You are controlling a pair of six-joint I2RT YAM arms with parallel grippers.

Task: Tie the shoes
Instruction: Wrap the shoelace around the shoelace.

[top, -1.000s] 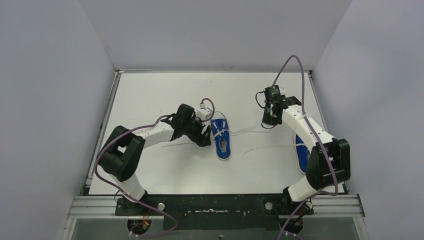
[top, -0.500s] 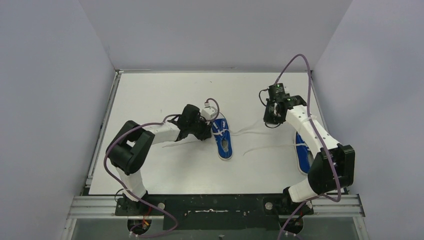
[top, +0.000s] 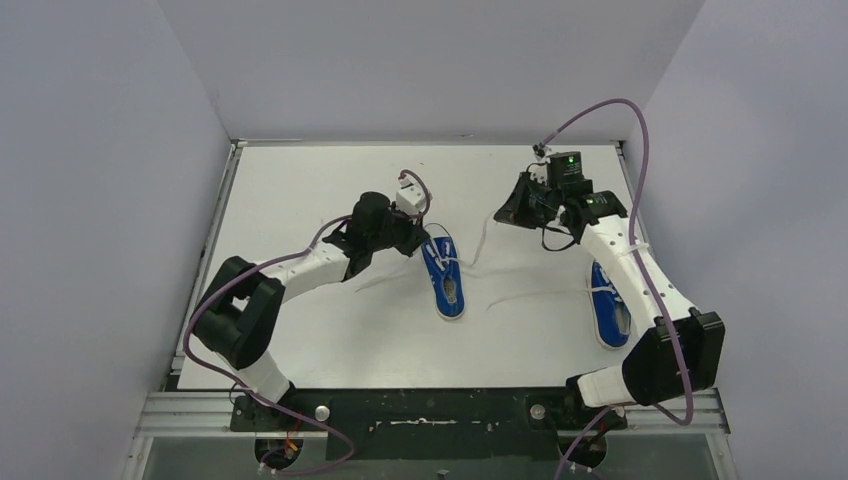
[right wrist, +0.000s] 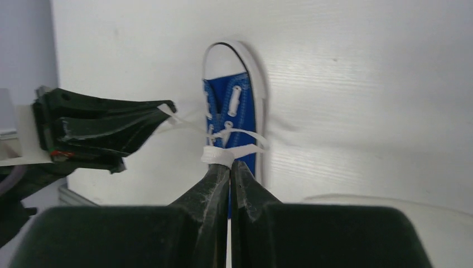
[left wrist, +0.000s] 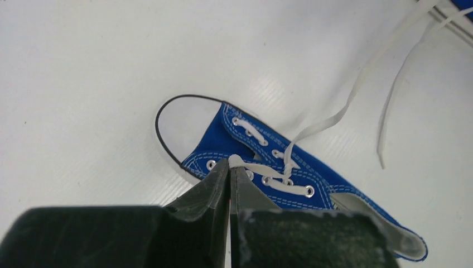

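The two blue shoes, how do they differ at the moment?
The middle shoe has its lace pinched by both the left gripper and the right gripper. The right shoe is untouched, its loose lace lying slack on the table. The middle shoe shows in full, while the right shoe is partly hidden under the right arm. Both are blue with white laces, and neither is tied.

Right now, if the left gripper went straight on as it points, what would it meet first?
Probably the blue shoe: the left gripper, shut on its lace, points at the laced upper; depth is unclear.
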